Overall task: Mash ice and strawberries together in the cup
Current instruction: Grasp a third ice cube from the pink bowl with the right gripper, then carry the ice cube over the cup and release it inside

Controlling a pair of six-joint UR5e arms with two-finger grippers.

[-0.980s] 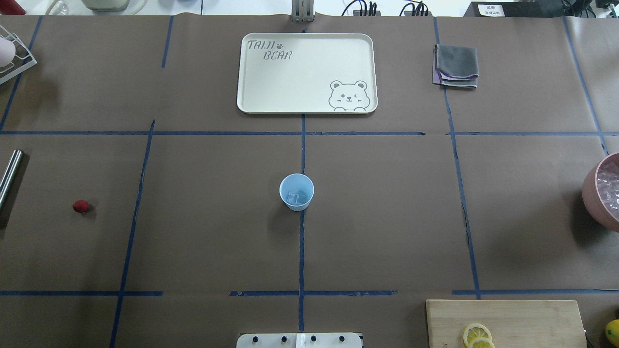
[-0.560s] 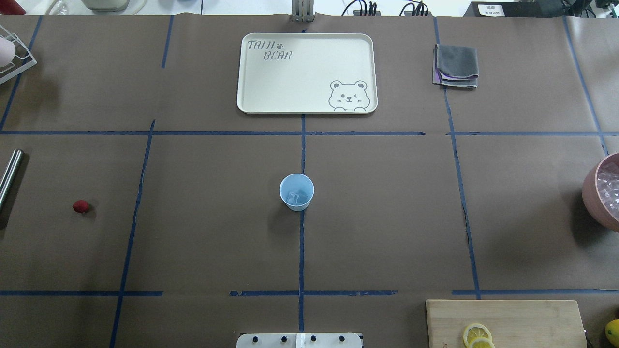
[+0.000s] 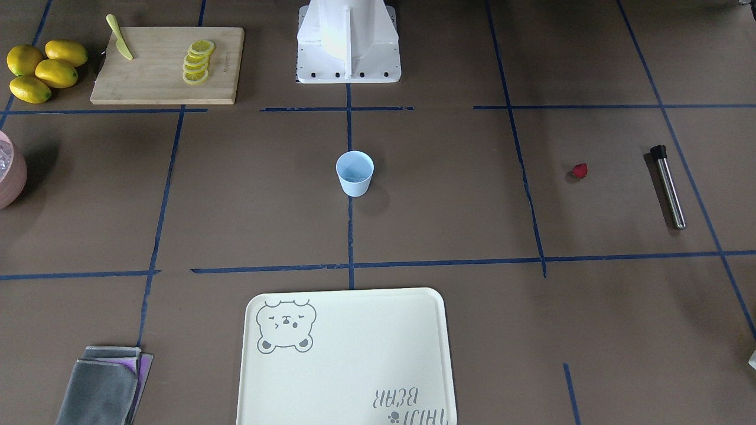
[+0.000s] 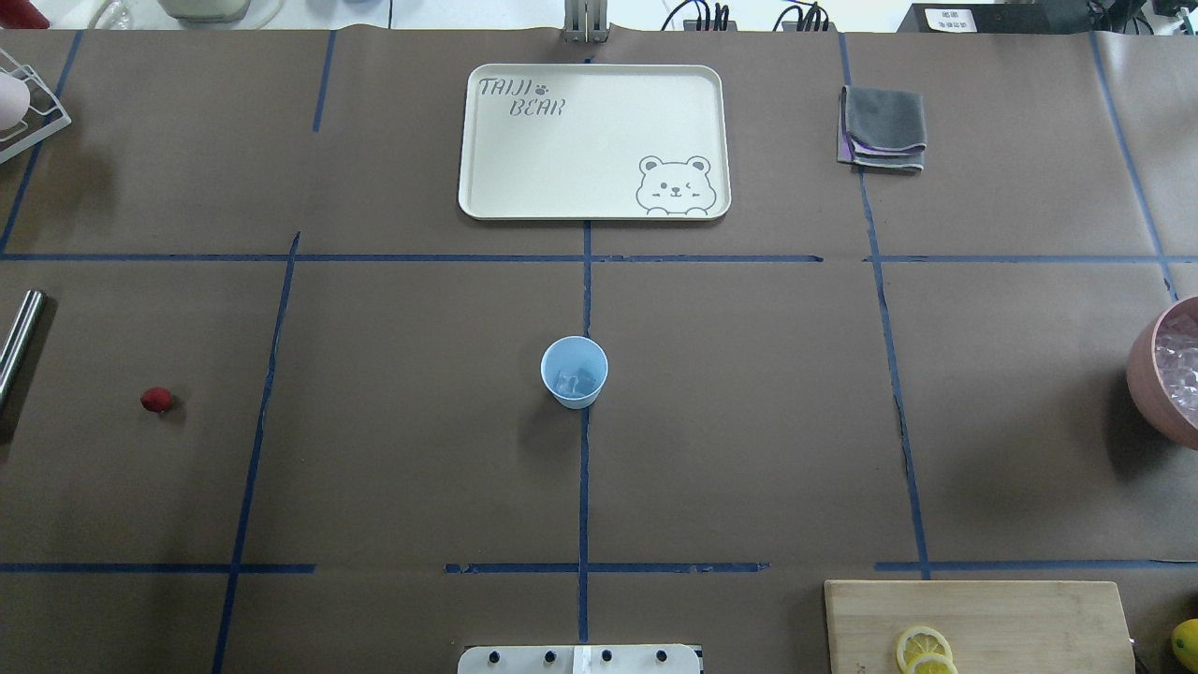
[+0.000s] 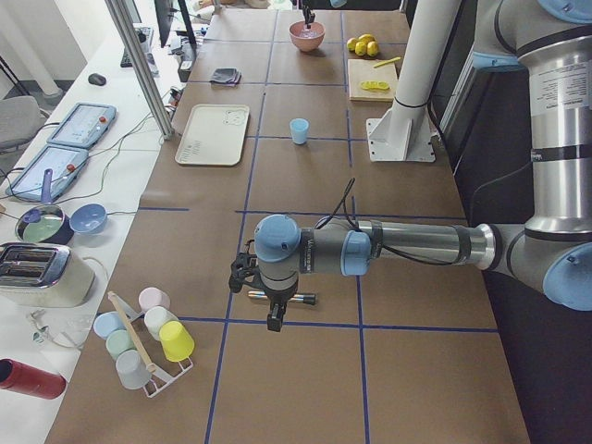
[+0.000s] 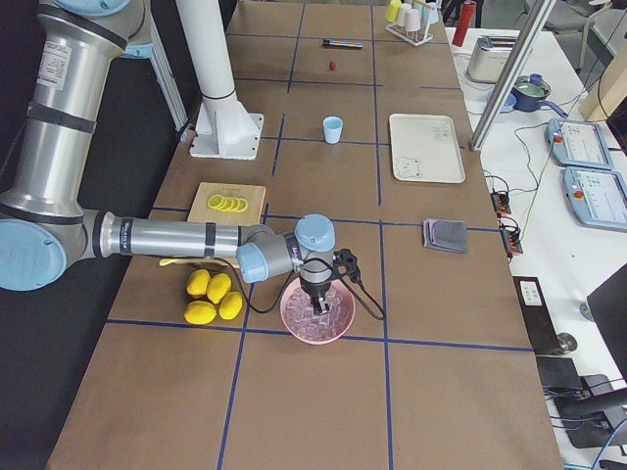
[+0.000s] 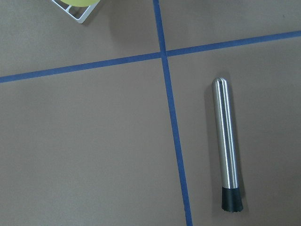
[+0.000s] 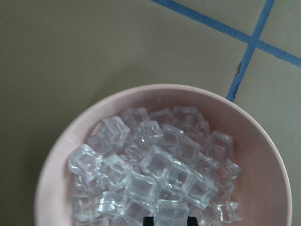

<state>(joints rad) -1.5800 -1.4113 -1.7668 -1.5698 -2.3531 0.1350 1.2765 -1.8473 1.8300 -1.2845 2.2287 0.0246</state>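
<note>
Cup (image 4: 574,372) at centre of table (image 4: 749,421), ice (image 4: 576,381) inside; strawberry (image 4: 156,400) well apart on the left, both unmoved over the last second. Left gripper (image 5: 275,322) hangs over muddler (image 7: 227,146), right gripper (image 6: 319,292) over pink bowl (image 8: 259,150); opening of left cannot be told, right is mostly closed. Mashing not begun

From where I stand, the only words I can read are on the cream tray (image 4: 580,159) at the far side of the counter (image 4: 749,393): its lettering (image 4: 521,97) says "TAIJI BEAR" in grey outline capitals, with a small paw print after "TAIJI" and a winking bear's face (image 4: 676,185) drawn in the opposite corner. From the operators' side the same words show upside down. A white label (image 4: 950,17) on a dark box beyond the counter's edge and a tiny mark on the cutting board (image 3: 159,77) are too small to read.
</note>
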